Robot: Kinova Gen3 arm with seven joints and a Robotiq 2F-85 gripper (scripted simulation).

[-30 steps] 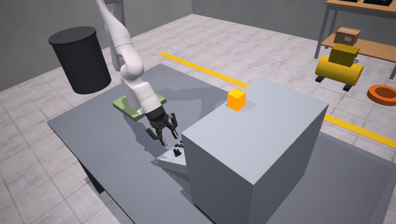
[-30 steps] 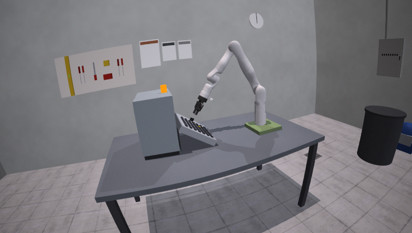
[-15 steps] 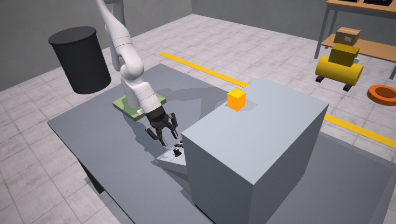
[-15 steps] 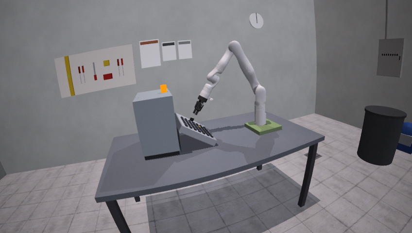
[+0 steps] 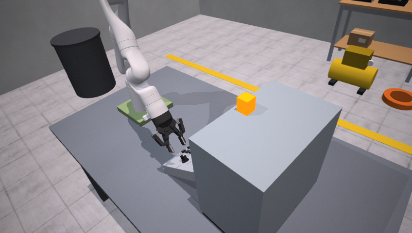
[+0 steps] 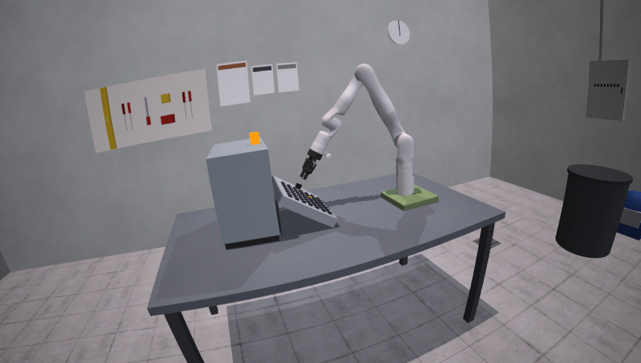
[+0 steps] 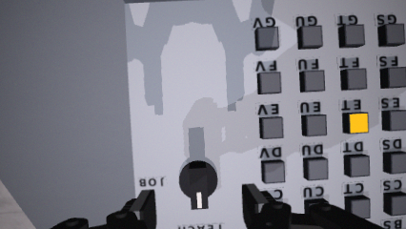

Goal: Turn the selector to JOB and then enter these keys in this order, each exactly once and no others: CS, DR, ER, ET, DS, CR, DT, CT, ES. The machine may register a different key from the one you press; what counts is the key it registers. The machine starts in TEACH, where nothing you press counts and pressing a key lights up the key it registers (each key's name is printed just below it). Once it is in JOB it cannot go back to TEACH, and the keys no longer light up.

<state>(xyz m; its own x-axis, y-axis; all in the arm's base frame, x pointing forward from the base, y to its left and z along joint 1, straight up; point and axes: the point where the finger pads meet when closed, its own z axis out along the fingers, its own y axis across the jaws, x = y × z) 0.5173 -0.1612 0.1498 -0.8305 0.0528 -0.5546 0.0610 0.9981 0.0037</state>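
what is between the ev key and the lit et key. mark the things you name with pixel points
The unlit EU key (image 7: 314,125) lies between the EV key (image 7: 272,128) and the lit ET key (image 7: 358,123) (image 6: 310,197), seen in the wrist view.
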